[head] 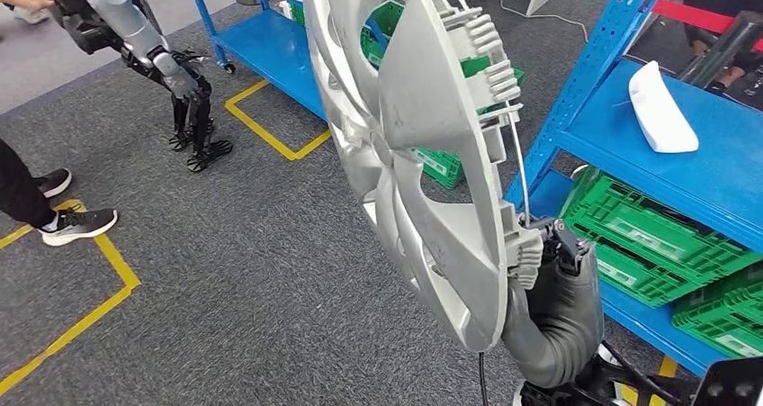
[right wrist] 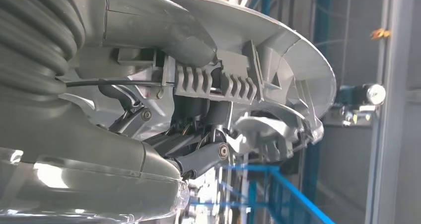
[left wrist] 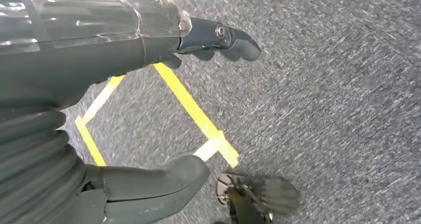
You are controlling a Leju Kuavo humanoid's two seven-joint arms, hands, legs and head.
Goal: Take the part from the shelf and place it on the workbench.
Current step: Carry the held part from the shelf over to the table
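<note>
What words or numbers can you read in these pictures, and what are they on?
No words, numbers or brand names can be read.
The silver wheel cover held by the right hand shows no readable marking.
The green crates show no readable lettering.
The yellow floor tape forms plain lines, not signs.

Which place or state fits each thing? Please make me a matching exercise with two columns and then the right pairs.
Things:
1. silver wheel cover
2. green crates
3. white part
4. left hand

Places or states:
A. on top of a blue shelf board
B. hanging over the grey carpet, holding nothing
C. gripped at its rim by the right hand
D. on the lower shelf level

Pairs: 1-C, 2-D, 3-A, 4-B
</note>
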